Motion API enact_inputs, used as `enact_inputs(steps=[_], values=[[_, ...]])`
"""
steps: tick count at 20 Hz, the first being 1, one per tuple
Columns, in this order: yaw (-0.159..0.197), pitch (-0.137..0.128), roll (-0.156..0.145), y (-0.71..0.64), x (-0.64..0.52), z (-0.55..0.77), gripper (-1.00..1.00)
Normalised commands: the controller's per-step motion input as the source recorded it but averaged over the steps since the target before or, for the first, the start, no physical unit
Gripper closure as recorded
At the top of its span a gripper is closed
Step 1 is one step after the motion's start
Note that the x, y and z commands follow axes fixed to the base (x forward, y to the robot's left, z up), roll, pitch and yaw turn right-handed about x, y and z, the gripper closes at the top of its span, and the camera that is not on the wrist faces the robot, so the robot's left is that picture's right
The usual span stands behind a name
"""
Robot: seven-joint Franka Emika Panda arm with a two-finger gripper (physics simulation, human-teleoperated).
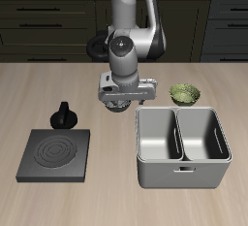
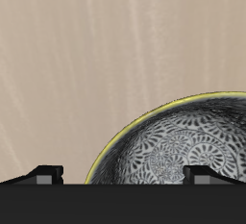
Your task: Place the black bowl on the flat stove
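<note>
The black bowl (image 2: 178, 151) has a grey-white patterned inside and a thin yellowish rim. It lies on the wooden table right below my gripper (image 2: 125, 175), and the two fingertips (image 2: 43, 174) stand wide apart over it, so the gripper is open and holds nothing. In the exterior view the gripper (image 1: 120, 102) hangs low over the middle of the table and covers most of the bowl. The flat stove (image 1: 56, 154), a black slab with ring marks, lies nearer the table's front edge, away from the gripper, with its knob (image 1: 64, 113) at its far edge.
A grey two-compartment metal bin (image 1: 181, 162) stands beside the gripper toward the front edge. A small green patterned bowl (image 1: 185, 93) sits just behind the bin. Dark cabinets run along the back.
</note>
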Motion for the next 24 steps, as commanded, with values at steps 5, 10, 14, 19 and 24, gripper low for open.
enact_inputs(steps=[5, 10, 14, 19, 24], values=[[-0.040, 0.023, 0.019, 0.04, -0.10, -0.12, 1.00], [-0.011, -0.011, 0.003, -0.01, -0.02, 0.03, 1.00], [0.004, -0.010, -0.008, -0.05, 0.03, 0.05, 1.00], [0.040, -0.063, -0.015, -0.11, 0.01, 0.33, 1.00], [0.051, -0.051, -0.022, -0.12, -0.06, 0.37, 1.00]])
